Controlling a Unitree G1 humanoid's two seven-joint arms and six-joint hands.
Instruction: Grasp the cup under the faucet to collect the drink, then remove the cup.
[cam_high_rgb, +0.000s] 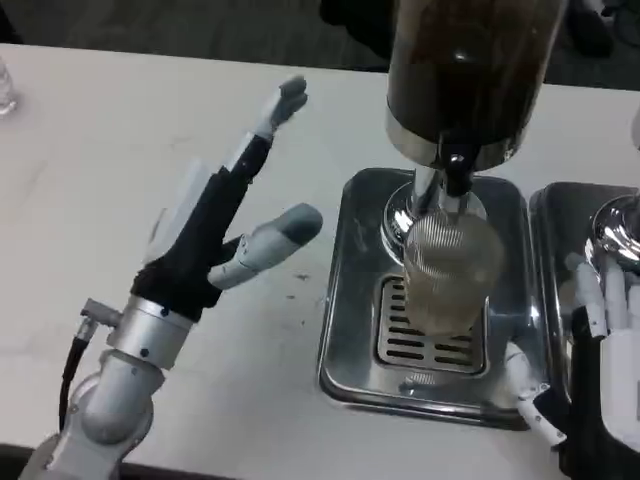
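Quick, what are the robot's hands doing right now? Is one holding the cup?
Left hand: open, holding nothing, away from the cup.
Right hand: beside the cup, not holding it; open.

Drip tray (352, 300): polished glossy metal. Cup (447, 270): clear ribbed plastic (cloudy). Table (100, 180): matt white, smooth.

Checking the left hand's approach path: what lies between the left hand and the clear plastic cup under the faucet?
In the head view, only bare white table and the silver drip tray's raised rim separate the left hand from the clear plastic cup.
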